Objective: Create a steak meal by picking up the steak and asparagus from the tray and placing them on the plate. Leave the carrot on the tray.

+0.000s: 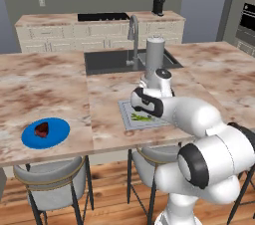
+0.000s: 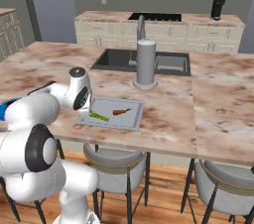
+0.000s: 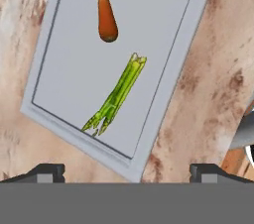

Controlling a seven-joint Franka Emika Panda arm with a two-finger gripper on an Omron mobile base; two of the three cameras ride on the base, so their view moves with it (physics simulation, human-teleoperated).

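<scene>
At the bottom of the hand view the two small dark finger tips of the gripper (image 3: pixel 127 171) are standing wide apart with nothing between them, so the gripper is open and is holding nothing. Just above them the flat rectangular grey-white tray with a raised rim (image 3: pixel 173 74) is lying at a slant, and the bundle of thin green asparagus stalks (image 3: pixel 117 95) is resting near its lower edge, a little left of the middle of the frame. Beyond it, in the upper part of the frame, the small slim orange carrot with a green top (image 3: pixel 106 18) is lying apart from the stalks. I judge that the step in hand is the approach to the asparagus: the next move is calling for lowering the hand, with the fingers set across the bundle, and closing without touching the carrot. The left base view is showing what the hand view is not: the round bright blue plate (image 1: pixel 57 136) at the lower left, well apart from the tray, with the dark red-brown steak (image 1: pixel 42 129) already lying on it. The right base view is giving the clearest side look at both vegetables, near the white arm.
</scene>
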